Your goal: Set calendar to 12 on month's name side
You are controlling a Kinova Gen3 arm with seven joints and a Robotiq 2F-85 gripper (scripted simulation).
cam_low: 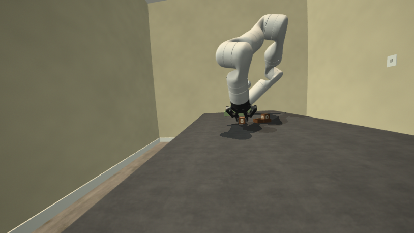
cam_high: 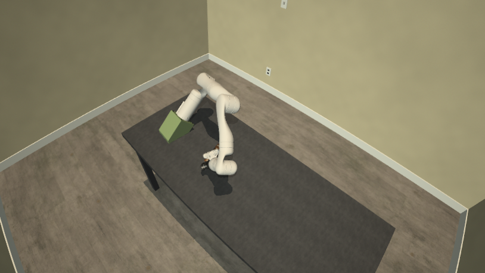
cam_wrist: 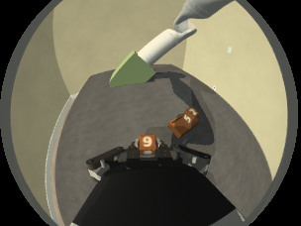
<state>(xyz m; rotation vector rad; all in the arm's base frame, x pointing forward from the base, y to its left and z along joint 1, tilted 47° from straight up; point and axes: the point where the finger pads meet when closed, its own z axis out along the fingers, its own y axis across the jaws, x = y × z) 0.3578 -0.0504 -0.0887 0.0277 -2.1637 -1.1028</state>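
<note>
from above, the arm (cam_high: 224, 135) folds down over the dark table (cam_high: 305, 217), its wrist low near the table's near edge, not far from the green wedge base (cam_high: 174, 127). the calendar parts are mostly hidden under the wrist here, so this view says little about the grip.

from the side, the gripper (cam_low: 241, 118) points straight down and is clamped on a small orange cube (cam_low: 241, 120), whose face toward me reads 8. the cube hangs just above the table or barely touches it; i cannot tell which. just beside it to the right sits the tray (cam_low: 261, 120) with the other cube (cam_low: 265, 116) in it, showing a 0.

from the wrist, the held cube (cam_wrist: 149, 143) sits squarely between the fingers, showing a 9 toward the camera, and the tray (cam_wrist: 180, 125) lies a little beyond and to the right, angled.

my guess is the cube is being set down to be re-gripped and turned, since neither visible face suits a 12. doing it well means lowering until the bottom face rests flat, releasing gently without a nudge, and keeping clear of the tray so it stays put.
</note>
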